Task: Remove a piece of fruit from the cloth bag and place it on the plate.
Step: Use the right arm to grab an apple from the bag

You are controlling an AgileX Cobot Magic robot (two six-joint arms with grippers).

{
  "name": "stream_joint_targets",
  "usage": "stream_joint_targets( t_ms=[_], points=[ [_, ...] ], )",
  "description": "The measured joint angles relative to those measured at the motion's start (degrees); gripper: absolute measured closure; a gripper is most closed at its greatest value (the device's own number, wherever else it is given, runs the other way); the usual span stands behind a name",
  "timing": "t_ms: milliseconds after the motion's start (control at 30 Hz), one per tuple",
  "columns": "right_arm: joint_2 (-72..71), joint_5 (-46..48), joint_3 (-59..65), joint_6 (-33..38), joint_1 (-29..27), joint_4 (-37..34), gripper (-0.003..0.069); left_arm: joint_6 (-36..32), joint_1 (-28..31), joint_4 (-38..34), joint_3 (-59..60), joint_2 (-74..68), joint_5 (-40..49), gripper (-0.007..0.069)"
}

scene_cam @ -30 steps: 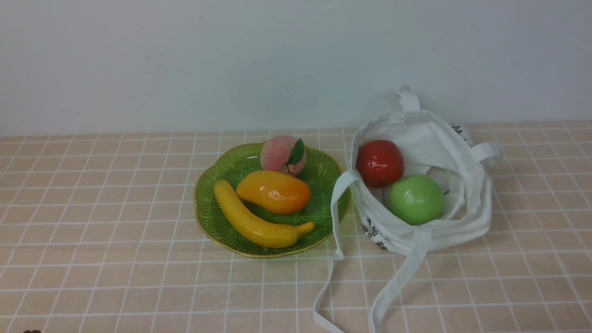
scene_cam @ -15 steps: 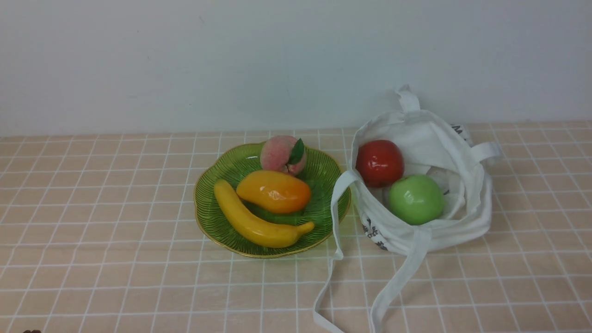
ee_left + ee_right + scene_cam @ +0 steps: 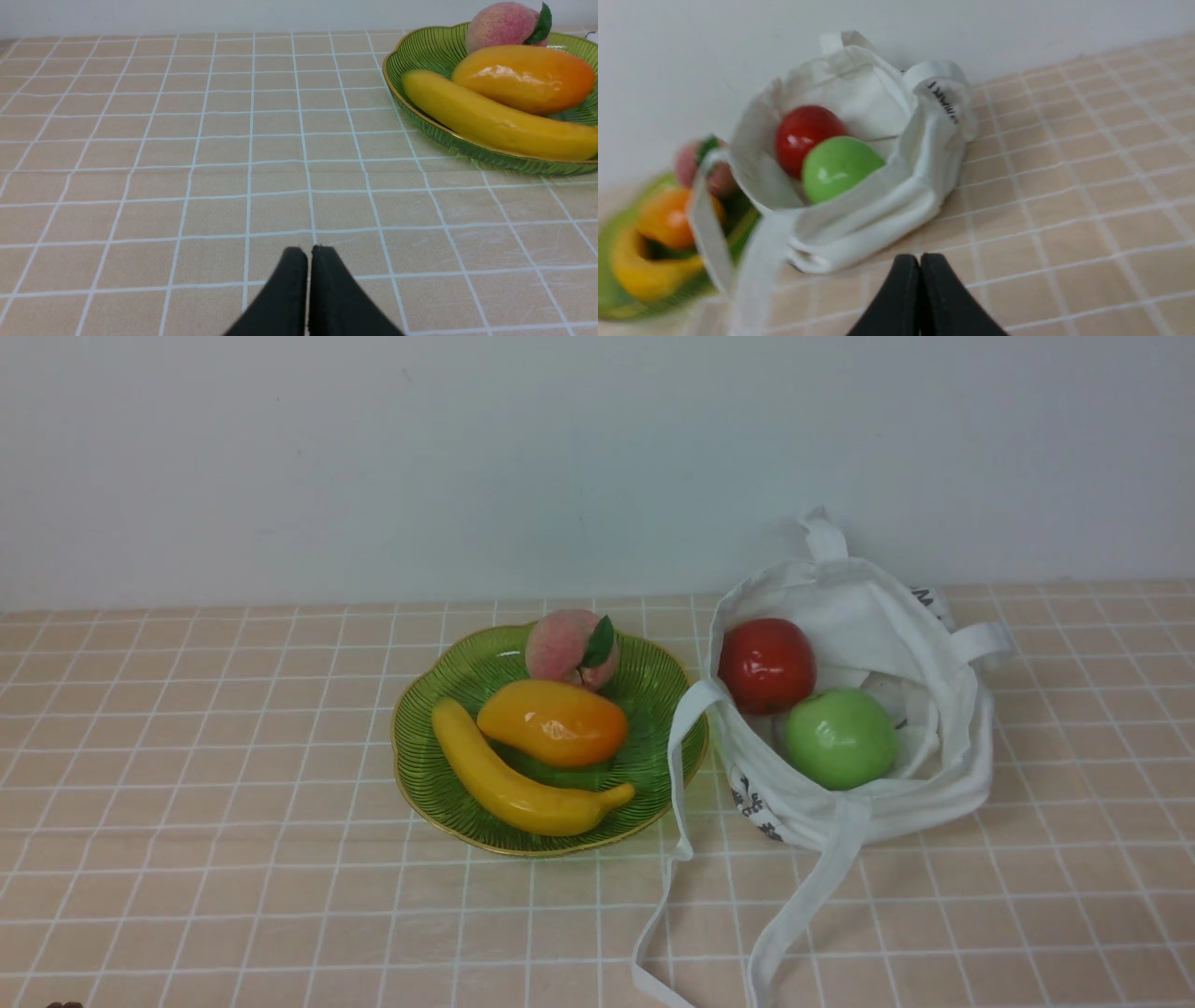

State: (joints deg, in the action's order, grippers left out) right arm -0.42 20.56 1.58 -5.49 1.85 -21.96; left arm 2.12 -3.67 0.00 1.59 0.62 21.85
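Nothing moved: red apple (image 3: 805,135) lies well beyond right hand (image 3: 920,259).

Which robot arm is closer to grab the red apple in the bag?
Right, probably: the right gripper faces the bag and apple; the left gripper faces the plate.

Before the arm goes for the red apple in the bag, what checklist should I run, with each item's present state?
1. Target exposed: red apple sits in the open mouth of the cloth bag: ok.
2. Finger room around it: green apple crowds its near side: not ok.
3. Ready to grasp: right gripper is shut, short of the bag: not ok.
4. Bare room on the plate beside peach, mango and banana: ok.
5. Plate rim free: bag strap crosses it: not ok.
6. Other arm clear: left gripper is shut, apart from the plate: ok.
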Motion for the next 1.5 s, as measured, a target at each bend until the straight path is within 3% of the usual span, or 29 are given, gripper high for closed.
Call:
stream_joint_targets(
  t_ms=[67, 167, 333, 500, 633, 733, 933, 1100, 1200, 1333, 1400, 1500],
  points=[
    [0.0, -0.1, 0.1, -3.6, 0.0, -8.7, 0.0673, 0.0, 0.0, 0.0, 0.0, 0.0, 0.0, 0.0632],
    [0.0, -0.5, 0.1, -5.3, 0.0, -16.5, 0.0673, 0.0, 0.0, 0.0, 0.0, 0.0, 0.0, 0.0632],
    [0.0, -1.0, 0.1, -5.4, 0.0, -19.4, 0.0673, 0.0, 0.0, 0.0, 0.0, 0.0, 0.0, 0.0632],
    [0.0, 0.2, -1.7, 0.3, 0.1, -20.0, 0.0673, 0.0, 0.0, 0.0, 0.0, 0.0, 0.0, 0.0632],
    [0.3, 2.2, -9.9, 7.2, 0.1, -17.3, 0.0673, 0.0, 0.0, 0.0, 0.0, 0.0, 0.0, 0.0632],
    [4.6, 5.4, -17.3, 9.6, 0.1, -11.1, 0.0673, 0.0, 0.0, 0.0, 0.0, 0.0, 0.0, 0.0632],
    [25.2, 21.4, -28.8, 6.4, 0.1, 5.7, 0.0673, 0.0, 0.0, 0.0, 0.0, 0.0, 0.0, 0.0632],
    [41.3, 25.1, -31.5, 4.7, 0.1, 9.2, 0.0673, 0.0, 0.0, 0.0, 0.0, 0.0, 0.0, 0.0632],
    [50.1, 22.9, -33.2, 8.1, 0.2, 4.7, 0.067, 0.0, 0.0, 0.0, 0.0, 0.0, 0.0, 0.0632],
    [58.9, 19.9, -35.5, 18.7, 0.2, -5.7, 0.0645, 0.0, 0.0, 0.0, 0.0, 0.0, 0.0, 0.0632],
    [65.6, 18.7, -39.0, 27.7, 0.2, -12.8, 0.0592, 0.0, 0.0, 0.0, 0.0, 0.0, 0.0, 0.0632],
    [69.9, 18.7, -42.3, 31.8, 0.2, -16.2, 0.0536, 0.0, 0.0, 0.0, 0.0, 0.0, 0.0, 0.0632]
  ],
)
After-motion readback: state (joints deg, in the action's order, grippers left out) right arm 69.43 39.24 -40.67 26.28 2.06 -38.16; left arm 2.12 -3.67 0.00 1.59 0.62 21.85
